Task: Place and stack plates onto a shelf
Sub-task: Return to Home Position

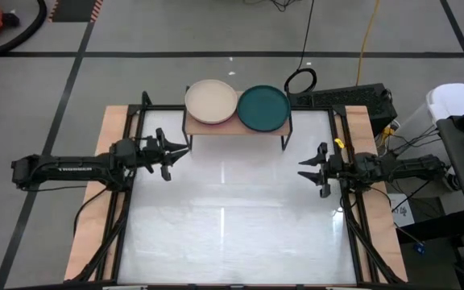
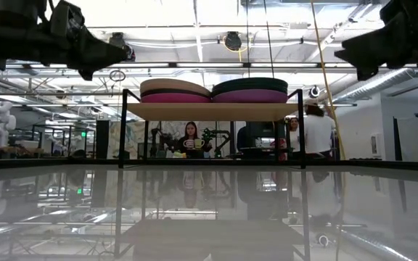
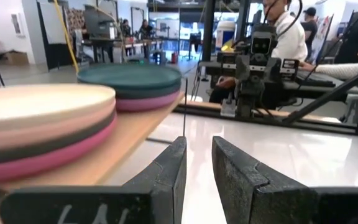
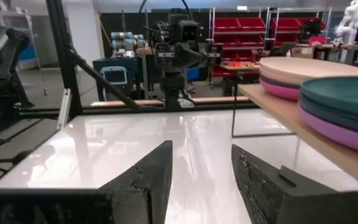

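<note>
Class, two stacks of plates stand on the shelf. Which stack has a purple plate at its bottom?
The teal-topped stack, on the shelf's right-arm side. The beige-topped stack has hot pink at its bottom.

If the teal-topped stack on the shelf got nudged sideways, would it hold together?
Probably it shifts plate by plate: the teal-topped stack is loose, shallow plates, matte so likely not slick. It sits near the shelf edge, so a hard push might tip one off.

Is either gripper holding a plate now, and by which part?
Nothing is held. The left gripper and the right gripper are both empty, apart from the shelf, where the plates lie in two stacks.
</note>
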`<state>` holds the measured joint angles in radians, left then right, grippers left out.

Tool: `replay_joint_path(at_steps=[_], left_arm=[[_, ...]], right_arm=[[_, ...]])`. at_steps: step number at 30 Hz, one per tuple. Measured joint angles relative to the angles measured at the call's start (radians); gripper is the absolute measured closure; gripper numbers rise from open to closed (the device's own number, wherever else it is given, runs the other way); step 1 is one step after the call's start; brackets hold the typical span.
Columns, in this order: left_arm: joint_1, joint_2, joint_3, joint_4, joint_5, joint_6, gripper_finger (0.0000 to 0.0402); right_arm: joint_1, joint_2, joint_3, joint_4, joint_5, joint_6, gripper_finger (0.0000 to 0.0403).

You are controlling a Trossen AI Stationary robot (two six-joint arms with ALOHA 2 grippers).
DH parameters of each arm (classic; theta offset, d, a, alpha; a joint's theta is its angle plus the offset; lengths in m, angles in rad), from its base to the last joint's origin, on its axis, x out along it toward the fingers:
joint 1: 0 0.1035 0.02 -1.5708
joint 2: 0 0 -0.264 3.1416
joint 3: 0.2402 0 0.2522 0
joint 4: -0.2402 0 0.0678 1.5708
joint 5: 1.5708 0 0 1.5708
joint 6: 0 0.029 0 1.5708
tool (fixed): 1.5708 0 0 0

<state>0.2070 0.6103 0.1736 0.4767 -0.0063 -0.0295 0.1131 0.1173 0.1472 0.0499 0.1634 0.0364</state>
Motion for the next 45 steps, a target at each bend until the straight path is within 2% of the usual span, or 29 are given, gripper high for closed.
replay_joint_path(at_steps=[8,18,45], left_arm=[[0.0,0.0,-0.063,0.011,0.002,-0.011,0.0321],[0.0,0.001,-0.164,0.147,0.002,-0.021,0.0321],[0.0,0.005,-0.164,0.141,0.001,-0.026,0.0321]], right_arm=[[0.0,0.0,-0.037,0.005,0.049,0.001,0.0257],[0.0,0.0,-0.099,0.05,0.05,0.004,0.0257],[0.0,0.0,-0.116,0.051,0.05,-0.018,0.0257]])
